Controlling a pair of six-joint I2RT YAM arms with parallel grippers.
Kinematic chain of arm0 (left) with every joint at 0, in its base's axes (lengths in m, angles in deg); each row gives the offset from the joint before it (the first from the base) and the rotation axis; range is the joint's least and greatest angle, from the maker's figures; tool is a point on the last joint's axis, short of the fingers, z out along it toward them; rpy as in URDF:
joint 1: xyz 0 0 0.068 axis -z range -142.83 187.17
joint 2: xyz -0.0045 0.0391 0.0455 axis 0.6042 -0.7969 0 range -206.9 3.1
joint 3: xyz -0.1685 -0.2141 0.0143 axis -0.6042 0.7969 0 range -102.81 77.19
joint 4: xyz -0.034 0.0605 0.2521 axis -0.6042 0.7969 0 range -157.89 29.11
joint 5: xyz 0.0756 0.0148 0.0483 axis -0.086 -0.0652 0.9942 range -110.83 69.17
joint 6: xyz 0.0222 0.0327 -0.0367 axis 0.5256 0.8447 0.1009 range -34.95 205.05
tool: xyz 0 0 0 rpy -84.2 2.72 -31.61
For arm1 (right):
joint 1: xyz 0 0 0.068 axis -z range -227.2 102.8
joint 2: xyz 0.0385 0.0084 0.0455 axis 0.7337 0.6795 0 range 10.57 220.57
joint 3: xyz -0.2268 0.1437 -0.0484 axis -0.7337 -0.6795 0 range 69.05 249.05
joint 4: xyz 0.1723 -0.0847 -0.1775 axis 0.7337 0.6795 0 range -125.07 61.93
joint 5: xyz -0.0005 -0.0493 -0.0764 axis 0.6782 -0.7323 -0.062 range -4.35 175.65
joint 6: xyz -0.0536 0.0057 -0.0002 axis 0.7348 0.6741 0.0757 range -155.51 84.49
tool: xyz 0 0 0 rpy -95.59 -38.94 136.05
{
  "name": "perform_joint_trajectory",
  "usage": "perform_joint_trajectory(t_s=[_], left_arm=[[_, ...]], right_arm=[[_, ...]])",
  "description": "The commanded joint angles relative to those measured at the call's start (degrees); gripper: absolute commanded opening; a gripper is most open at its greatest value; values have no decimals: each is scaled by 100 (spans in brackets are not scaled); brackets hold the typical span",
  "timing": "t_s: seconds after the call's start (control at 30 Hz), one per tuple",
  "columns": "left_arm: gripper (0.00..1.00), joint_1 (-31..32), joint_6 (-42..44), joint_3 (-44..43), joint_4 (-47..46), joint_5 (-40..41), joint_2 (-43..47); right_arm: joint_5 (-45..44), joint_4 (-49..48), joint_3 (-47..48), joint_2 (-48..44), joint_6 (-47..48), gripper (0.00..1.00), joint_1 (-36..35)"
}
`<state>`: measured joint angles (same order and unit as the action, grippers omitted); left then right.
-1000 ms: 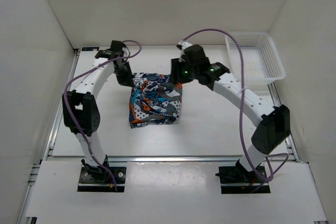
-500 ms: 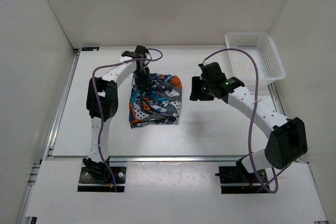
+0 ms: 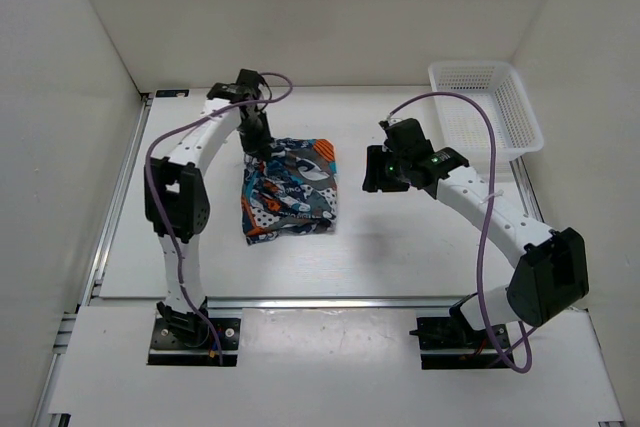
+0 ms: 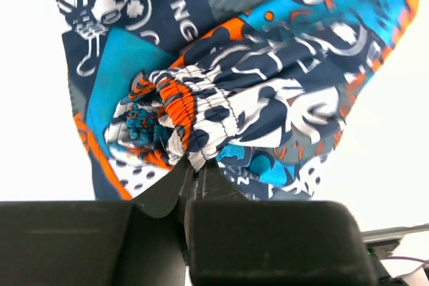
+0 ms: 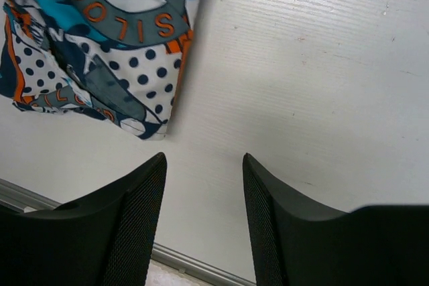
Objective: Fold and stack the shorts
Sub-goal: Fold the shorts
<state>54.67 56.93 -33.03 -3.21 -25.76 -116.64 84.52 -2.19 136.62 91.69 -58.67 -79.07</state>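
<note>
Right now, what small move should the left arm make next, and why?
Probably draw the left gripper to the left, dragging the shorts along the table: it is shut on bunched elastic, while the right gripper hangs open over bare table.

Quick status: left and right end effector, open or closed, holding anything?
Left end effector: closed, pinching a bunched edge of the shorts.
Right end effector: open, holding nothing.

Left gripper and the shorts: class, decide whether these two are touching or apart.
Touching. The left wrist view shows the left gripper shut, pinching a bunched, gathered edge of the shorts between its fingertips.
</note>
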Motion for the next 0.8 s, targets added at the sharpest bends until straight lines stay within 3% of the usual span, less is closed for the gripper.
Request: perform_joint_trajectory(t_s=[0.0,0.27,0.37,0.47,0.53,0.6,0.77], left_arm=[[10,-422,-27,289,176,-96,750],[10,-844,87,606,9,299,216],[26,-1134,87,554,141,528,-233],[40,-1406,87,886,45,414,-59],[57,-1565,87,1158,-78,344,361],[65,-1617,87,1213,-149,343,600],[65,-1829,140,1529,-149,343,925]], right_arm=[[-37,-28,-16,-132,127,54,24],[-37,-80,-261,-17,232,55,24],[-37,-80,-323,-17,233,58,24],[-37,-80,-376,-17,233,60,24],[182,-133,-324,35,233,68,24],[401,-221,-175,271,233,81,24],[1122,-467,1045,1551,294,94,-231]])
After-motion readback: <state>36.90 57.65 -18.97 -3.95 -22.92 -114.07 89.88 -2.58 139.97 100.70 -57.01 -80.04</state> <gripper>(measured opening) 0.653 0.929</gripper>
